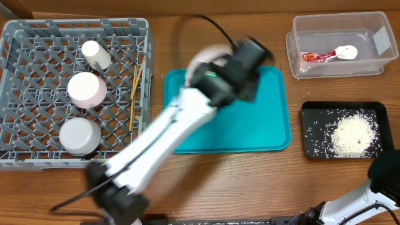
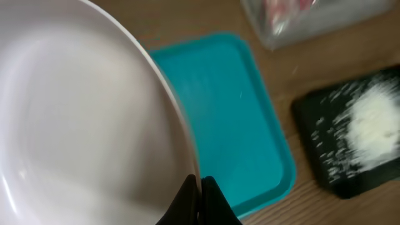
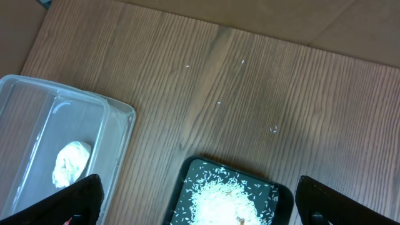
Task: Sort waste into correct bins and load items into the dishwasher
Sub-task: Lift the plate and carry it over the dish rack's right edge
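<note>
Left tool point(image 2: 200, 199) pinches the large white plate point(image 2: 81, 125) by its rim at the flat teal tray's point(image 2: 237, 125) upper-left edge, with the grey lattice dish rack point(image 1: 75, 25) at frame left. Right tool point(image 3: 206, 203) gapes above the shallow black tray point(image 1: 315, 147), lower right.

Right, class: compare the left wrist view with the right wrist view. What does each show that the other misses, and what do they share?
Left wrist only: the large white plate, its rim pinched by the shut left hand, and the teal tray.
Right wrist only: the open right hand, and the white scrap seen distinctly inside the clear tub.
Both: the clear tub, the black tray with rice crumbs, and the wooden table.
</note>
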Robot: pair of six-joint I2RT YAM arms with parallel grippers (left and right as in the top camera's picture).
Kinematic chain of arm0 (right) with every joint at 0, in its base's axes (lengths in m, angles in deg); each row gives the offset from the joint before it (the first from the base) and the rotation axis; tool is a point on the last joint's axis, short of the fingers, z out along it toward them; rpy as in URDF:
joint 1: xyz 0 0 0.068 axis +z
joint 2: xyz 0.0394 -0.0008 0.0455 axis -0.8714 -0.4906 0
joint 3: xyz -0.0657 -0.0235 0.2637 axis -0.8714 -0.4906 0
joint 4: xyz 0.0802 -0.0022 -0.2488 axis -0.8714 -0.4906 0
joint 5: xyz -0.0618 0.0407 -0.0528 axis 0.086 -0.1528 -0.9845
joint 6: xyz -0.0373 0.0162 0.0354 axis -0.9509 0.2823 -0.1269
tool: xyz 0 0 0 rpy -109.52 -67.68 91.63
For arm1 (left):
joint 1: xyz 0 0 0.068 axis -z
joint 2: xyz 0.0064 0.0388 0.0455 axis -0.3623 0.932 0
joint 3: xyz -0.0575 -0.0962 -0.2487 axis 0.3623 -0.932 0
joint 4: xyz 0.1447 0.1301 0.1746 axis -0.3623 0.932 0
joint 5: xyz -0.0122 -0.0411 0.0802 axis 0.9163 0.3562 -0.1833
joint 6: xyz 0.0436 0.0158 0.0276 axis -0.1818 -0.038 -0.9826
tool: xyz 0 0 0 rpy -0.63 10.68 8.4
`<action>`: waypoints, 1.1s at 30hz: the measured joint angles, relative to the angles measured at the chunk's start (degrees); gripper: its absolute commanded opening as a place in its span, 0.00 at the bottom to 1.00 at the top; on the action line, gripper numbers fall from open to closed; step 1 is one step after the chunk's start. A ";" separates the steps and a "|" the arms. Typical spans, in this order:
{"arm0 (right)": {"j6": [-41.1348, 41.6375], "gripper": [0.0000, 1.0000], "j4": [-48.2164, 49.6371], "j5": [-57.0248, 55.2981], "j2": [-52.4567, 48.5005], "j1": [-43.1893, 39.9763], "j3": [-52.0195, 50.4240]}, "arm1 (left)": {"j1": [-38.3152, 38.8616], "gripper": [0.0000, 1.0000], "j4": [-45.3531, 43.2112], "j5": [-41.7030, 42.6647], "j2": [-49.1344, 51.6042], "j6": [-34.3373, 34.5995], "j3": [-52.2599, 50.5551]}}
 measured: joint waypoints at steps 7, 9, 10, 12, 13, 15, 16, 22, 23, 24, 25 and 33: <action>0.00 1.00 0.00 0.02 -0.02 0.00 0.00 | -19.52 0.04 -2.82 19.26 -7.41 -8.83 1.77; 0.02 1.00 0.02 0.00 0.00 0.00 0.00 | -25.14 0.04 -3.85 27.56 -6.56 -12.22 1.77; -0.02 1.00 -0.02 0.00 0.00 0.00 0.00 | -27.39 0.04 -4.39 31.19 -5.86 -13.60 1.77; -0.02 1.00 0.00 0.00 -0.02 0.00 0.00 | -31.89 0.04 -5.70 38.34 -3.76 -15.67 1.77; 0.00 1.00 -0.02 0.02 -0.02 0.00 0.00 | -33.57 0.04 -6.16 40.89 -2.82 -16.44 1.77; 0.02 1.00 0.00 0.02 0.00 0.00 0.00 | -37.29 0.04 -6.75 46.10 -0.28 -17.59 1.75; 0.00 1.00 0.00 0.02 0.00 0.00 0.00 | -39.36 0.04 -7.02 49.07 1.27 -18.36 1.70; -0.02 1.00 0.02 0.02 0.00 0.00 0.00 | -46.97 0.04 -9.01 62.14 7.58 -22.40 1.66; 0.00 1.00 0.02 0.02 -0.02 0.00 0.00 | -47.91 0.04 -9.09 63.80 8.35 -22.64 1.66; 0.00 1.00 0.00 0.02 0.00 0.00 0.00 | -48.96 0.04 -9.14 65.51 9.11 -22.99 1.66; 0.00 1.00 0.00 0.02 -0.02 0.00 0.00 | -49.64 0.04 -9.11 66.51 9.64 -23.06 1.66; 0.00 1.00 0.02 0.02 -0.02 0.00 0.00 | -52.87 0.04 -8.87 69.94 12.39 -24.35 1.66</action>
